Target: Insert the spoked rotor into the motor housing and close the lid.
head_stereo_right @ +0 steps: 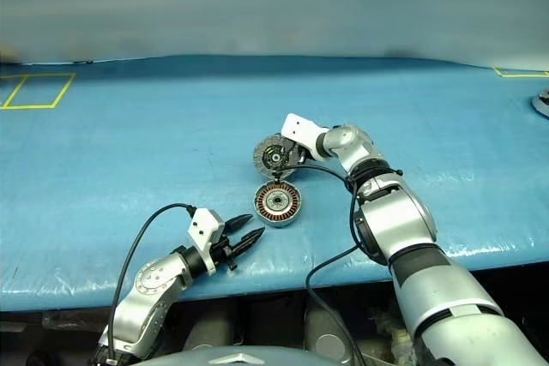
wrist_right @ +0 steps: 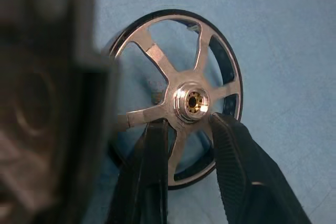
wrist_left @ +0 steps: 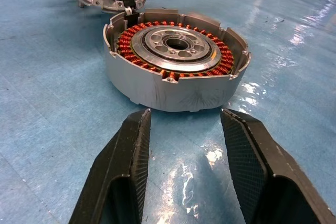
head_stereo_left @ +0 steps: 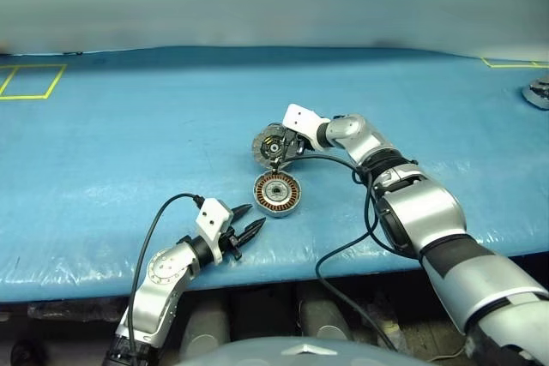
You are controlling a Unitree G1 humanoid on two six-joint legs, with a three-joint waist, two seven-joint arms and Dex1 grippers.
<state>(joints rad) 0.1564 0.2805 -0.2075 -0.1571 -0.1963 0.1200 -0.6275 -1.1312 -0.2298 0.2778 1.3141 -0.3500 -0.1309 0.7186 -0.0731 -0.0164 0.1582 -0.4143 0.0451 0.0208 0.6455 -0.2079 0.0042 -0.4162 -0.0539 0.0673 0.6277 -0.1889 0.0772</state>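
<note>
A blue sheet point(head_stereo_left: 129, 143) covers the table. Yellow tape outlines point(head_stereo_left: 33, 81) mark its far left and far right corners; a grey object point(head_stereo_left: 538, 92) sits at the right edge.

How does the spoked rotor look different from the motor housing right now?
The spoked rotor is an open wheel, a dark rim and silvery spokes with the blue table showing through. The motor housing is a grey walled puck packed with copper windings. The rotor is thin and the housing is deeper. Both are round with a central hub.
</note>
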